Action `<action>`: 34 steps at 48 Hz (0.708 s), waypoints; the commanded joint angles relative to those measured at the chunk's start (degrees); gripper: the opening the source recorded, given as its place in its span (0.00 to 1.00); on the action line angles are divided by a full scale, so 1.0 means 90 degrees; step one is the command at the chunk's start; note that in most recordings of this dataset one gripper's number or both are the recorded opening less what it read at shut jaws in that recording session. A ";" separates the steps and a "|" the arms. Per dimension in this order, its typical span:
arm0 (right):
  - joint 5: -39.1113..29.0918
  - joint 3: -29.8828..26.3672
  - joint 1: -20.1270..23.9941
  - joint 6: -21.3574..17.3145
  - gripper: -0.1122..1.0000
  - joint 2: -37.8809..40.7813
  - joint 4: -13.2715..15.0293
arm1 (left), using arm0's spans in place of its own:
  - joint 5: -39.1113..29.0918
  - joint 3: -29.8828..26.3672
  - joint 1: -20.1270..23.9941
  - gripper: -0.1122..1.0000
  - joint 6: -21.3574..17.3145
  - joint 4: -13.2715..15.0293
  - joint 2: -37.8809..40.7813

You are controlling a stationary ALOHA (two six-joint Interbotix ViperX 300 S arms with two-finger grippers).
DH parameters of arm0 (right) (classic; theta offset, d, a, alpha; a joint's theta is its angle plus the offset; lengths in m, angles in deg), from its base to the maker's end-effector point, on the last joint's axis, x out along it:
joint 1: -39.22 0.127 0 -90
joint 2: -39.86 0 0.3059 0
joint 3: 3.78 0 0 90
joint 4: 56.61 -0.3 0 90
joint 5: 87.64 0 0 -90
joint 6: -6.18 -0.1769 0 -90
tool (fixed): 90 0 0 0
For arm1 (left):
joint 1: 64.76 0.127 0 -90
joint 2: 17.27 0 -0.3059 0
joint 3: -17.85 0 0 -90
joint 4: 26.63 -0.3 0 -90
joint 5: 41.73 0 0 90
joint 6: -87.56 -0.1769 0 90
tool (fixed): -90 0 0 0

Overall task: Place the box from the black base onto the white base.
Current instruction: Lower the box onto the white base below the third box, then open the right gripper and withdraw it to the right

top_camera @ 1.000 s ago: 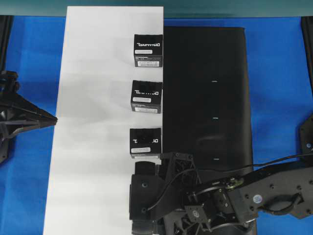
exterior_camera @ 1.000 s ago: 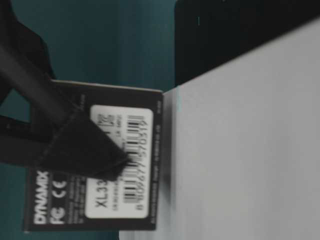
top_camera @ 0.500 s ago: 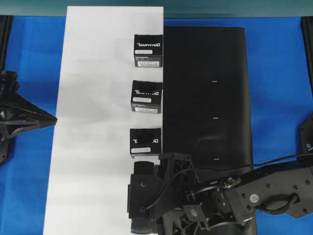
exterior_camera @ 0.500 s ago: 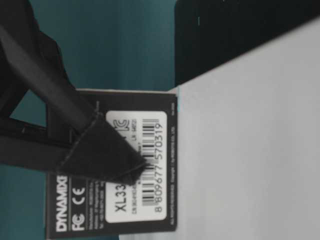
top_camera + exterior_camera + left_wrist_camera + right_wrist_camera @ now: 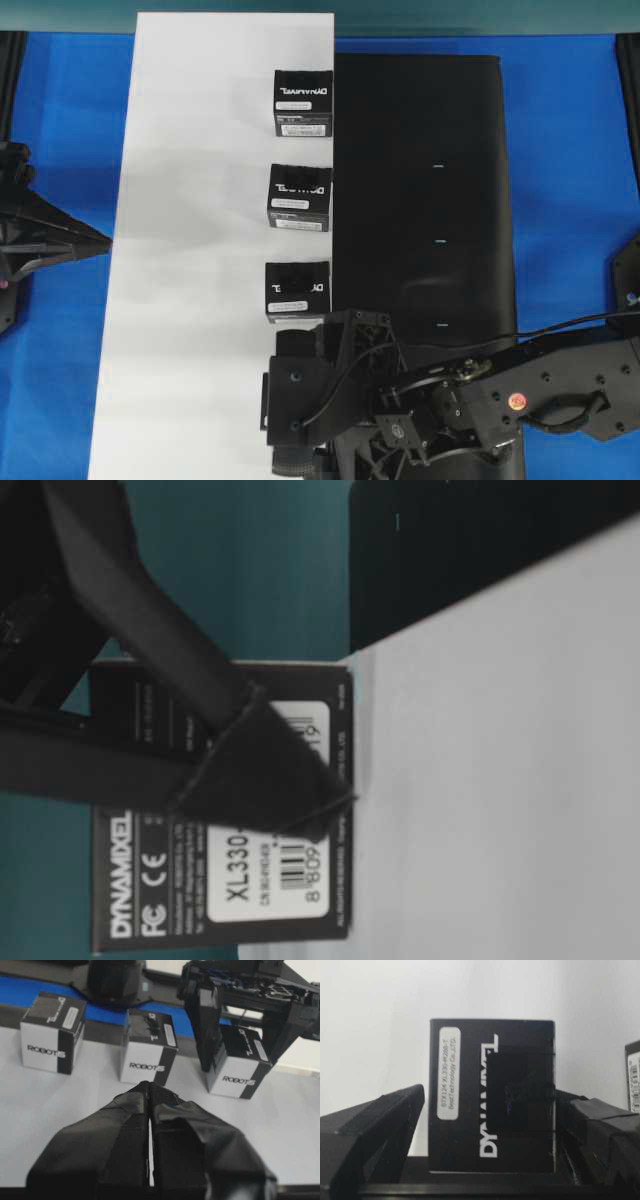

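Box: the black carton [image 5: 492, 1095] with white lettering and a white label strip stands on the white base [image 5: 190, 300], near its lower right edge; in the overhead view the right arm hides it.
Right tool: the right tool [image 5: 490, 1110] brackets the box, its fingers [image 5: 375, 1125] spread wide on either side. The right wrist view shows white sheet in the gap on the left side; the other side is too dark to tell whether it touches.
Left tool: the left tool [image 5: 150, 1091] has its padded fingertips pressed together with nothing between them, above the white base and well apart from the cartons, pointing toward them.
Other cartons: three more cartons [image 5: 297, 290] stand in a column along the right edge of the white base, apart from one another.
Black base: the black sheet [image 5: 420, 200] lies just beside the white base on its right, a few tiny pale marks down its middle.
Desk: the blue desk [image 5: 570, 150] carries both sheets.
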 commanded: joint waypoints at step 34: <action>0.0381 -0.0098 -0.0186 0.0088 0.98 -0.1299 0.0762 | -0.0088 -0.0205 -0.0010 0.09 0.0020 -0.0020 -0.0010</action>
